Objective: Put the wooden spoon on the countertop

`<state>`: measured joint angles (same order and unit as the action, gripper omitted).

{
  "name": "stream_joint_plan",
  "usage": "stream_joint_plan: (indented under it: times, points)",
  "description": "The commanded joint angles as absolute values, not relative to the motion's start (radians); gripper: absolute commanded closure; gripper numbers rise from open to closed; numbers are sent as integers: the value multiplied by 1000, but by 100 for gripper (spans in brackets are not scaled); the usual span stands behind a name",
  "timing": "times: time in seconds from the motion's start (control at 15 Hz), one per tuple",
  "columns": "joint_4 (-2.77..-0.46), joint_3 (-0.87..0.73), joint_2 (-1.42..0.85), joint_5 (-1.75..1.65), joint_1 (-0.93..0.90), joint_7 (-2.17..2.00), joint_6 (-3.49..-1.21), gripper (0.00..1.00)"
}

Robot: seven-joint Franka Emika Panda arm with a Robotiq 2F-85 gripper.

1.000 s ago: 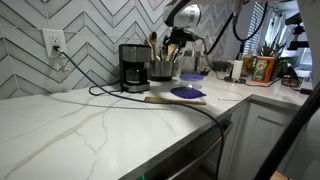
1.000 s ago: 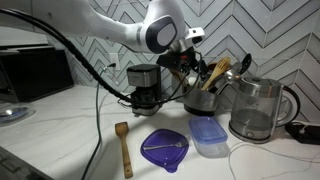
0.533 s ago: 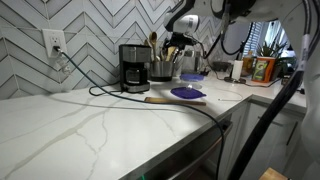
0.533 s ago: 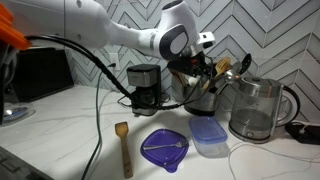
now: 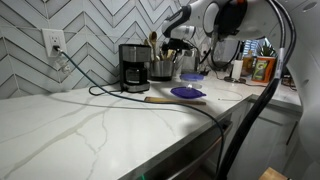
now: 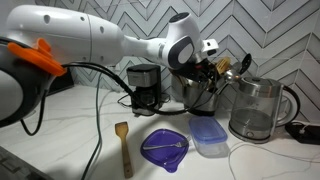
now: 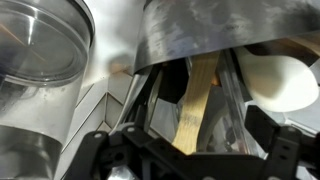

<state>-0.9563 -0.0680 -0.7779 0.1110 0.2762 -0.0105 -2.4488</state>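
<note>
Fingers [image 7: 283, 148] spread wide and holding nothing, the gripper [image 6: 206, 70] of the single arm hangs at the mouth of a steel utensil crock [image 6: 200, 97]. The crock stands at the far side of the countertop [image 6: 60, 125], between a black coffee maker [image 6: 146, 85] on the left and a glass kettle [image 6: 258, 110] on the right.

The wooden spoon [image 5: 153, 40] is not yet out. In an exterior view it stands in the crock bowl-up, its oval head above the rim at the crock's left edge, just left of the gripper and apart from it. Its long axis runs close to upright.

In the wrist view a pale wooden shaft [image 7: 198, 100] comes out of the crock and passes between the parted jaws, with a white spoon [image 7: 285, 80] to its right. Whether that shaft is the wooden spoon's own handle cannot be told.

The coming grasp appears to turn on exactly that. The fingers need to close across the spoon's handle, which likely lies toward the left of the crock, and not across a neighbouring utensil. The spoon then probably has to be drawn up along its axis. Bare counter lies on the near side, where a purple plate [image 6: 165, 150] and a flat wooden spatula [image 6: 123, 150] already rest.
</note>
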Motion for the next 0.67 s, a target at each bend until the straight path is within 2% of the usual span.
stream_joint_plan:
  times: [0.0, 0.13, 0.47, 0.53, 0.6]
  points:
    - [-842, -37, -866, 139, 306, 21, -2467, 32]
    - [-812, -34, -889, 135, 310, 17, -2470, 51]
    - [-768, -30, -914, 132, 311, 7, -2459, 89]
    - [-763, -28, -915, 132, 309, 3, -2457, 94]
    - [-761, -26, -913, 130, 308, 4, -2455, 93]
